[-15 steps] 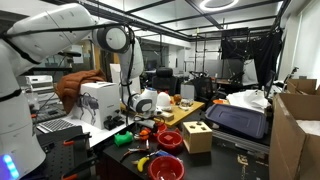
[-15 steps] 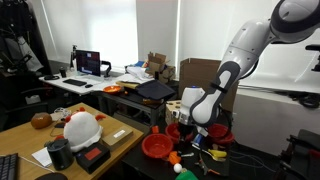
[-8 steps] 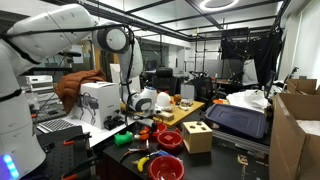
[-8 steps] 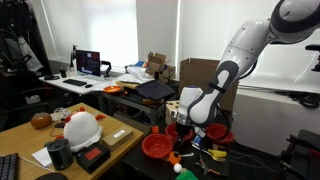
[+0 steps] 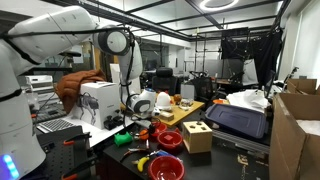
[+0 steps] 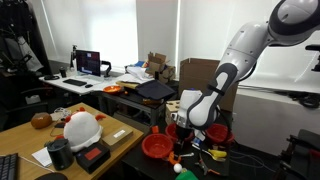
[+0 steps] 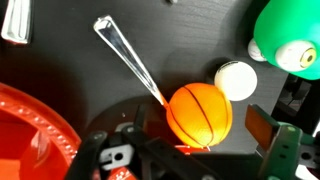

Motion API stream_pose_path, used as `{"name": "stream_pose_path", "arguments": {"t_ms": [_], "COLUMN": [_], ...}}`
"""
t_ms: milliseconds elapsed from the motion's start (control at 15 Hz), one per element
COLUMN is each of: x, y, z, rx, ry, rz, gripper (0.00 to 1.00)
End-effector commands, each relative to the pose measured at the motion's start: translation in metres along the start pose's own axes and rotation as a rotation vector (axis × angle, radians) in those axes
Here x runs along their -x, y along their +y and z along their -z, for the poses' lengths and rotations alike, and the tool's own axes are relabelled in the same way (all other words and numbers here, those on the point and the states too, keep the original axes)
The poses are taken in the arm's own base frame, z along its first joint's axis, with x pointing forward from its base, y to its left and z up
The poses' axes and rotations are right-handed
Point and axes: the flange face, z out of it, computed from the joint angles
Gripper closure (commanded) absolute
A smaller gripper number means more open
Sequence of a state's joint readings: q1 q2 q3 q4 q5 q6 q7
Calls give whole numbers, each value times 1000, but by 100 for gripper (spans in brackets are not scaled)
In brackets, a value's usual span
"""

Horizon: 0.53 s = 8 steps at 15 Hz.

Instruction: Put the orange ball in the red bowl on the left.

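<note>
In the wrist view the orange ball [image 7: 200, 113], marked with thin dark lines, lies on the dark table. My gripper [image 7: 195, 138] is open around it, with a gap between the ball and the finger on the right. The rim of a red bowl [image 7: 30, 130] fills the lower left corner. In both exterior views the gripper [image 5: 140, 124] [image 6: 181, 128] hangs low over the cluttered table. Red bowls stand close by [image 5: 168, 138] [image 5: 165, 166] [image 6: 155, 146] [image 6: 222, 132].
A white ball [image 7: 236, 80] touches the orange ball's upper right. A green toy [image 7: 290, 35] lies beyond it. A shiny metal utensil [image 7: 128, 55] lies slanting towards the orange ball. A wooden box [image 5: 197, 136] stands near the bowls. A white plush toy [image 6: 82, 127] sits on a desk.
</note>
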<state>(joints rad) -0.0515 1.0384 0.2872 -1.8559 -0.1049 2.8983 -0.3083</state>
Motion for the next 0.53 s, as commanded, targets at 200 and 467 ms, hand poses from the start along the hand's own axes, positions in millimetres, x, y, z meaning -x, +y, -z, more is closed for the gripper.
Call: {"name": "stream_pose_path", "arguments": {"t_ms": [200,467], "x": [-2,-3], "y": [-8,-5], "z": [-12,-12], "rx": [-43,-41], "ry": [8,14], "rz": [-45,-51], "gripper": [42,73]}}
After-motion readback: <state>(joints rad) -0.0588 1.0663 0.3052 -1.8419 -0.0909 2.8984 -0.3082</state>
